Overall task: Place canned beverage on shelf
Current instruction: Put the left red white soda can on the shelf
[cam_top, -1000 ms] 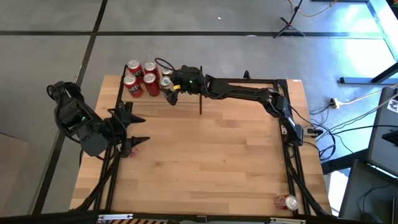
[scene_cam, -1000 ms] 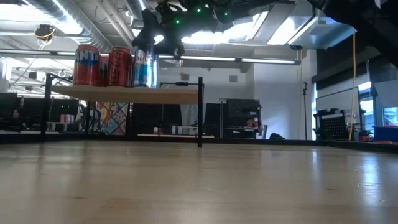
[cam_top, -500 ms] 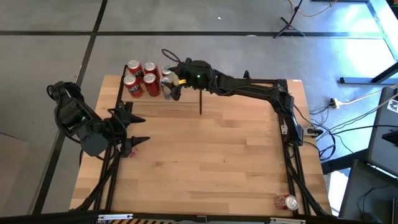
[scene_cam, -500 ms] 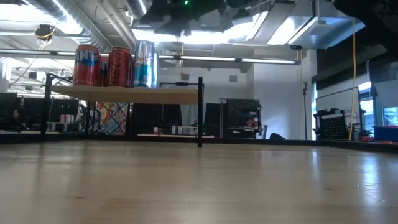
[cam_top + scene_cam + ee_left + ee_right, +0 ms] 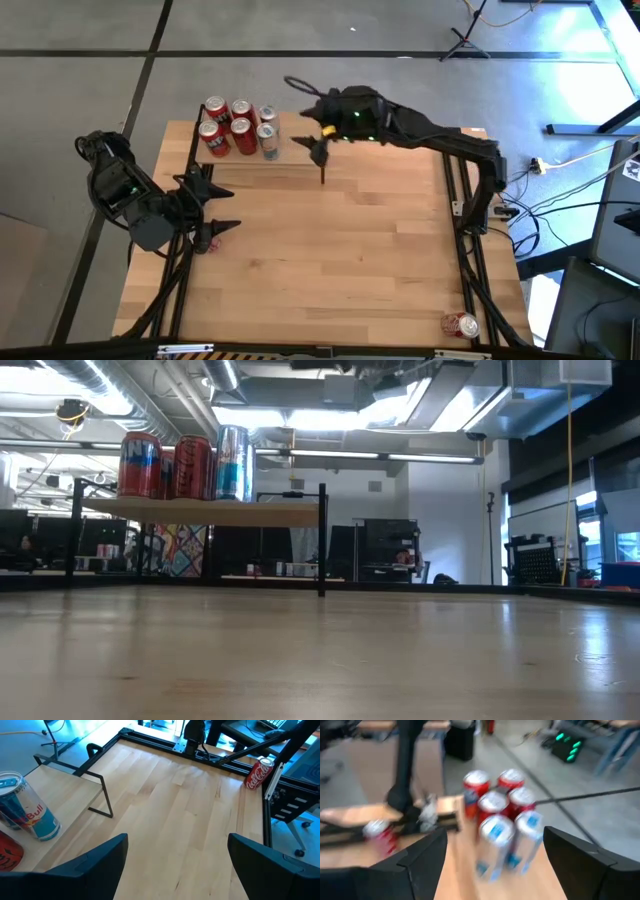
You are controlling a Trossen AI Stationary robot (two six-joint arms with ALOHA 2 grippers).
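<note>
Six cans, four red and two silver-blue (image 5: 267, 141), stood on the small light-wood shelf on black posts (image 5: 290, 160). The right gripper (image 5: 318, 143) hovered beside them, jaws spread, empty; seemingly one red can (image 5: 462, 325) remained by the tabletop's corner.

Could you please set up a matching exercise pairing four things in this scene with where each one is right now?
Things:
1. silver-blue can
2. lone red can
3. right gripper
4. left gripper

Places:
A. open, at the table's left edge
B. upright at the table's near right corner
C. standing on the shelf beside the red cans
D. open, above the shelf's right end, holding nothing

Pairs: 1-C, 2-B, 3-D, 4-A
</note>
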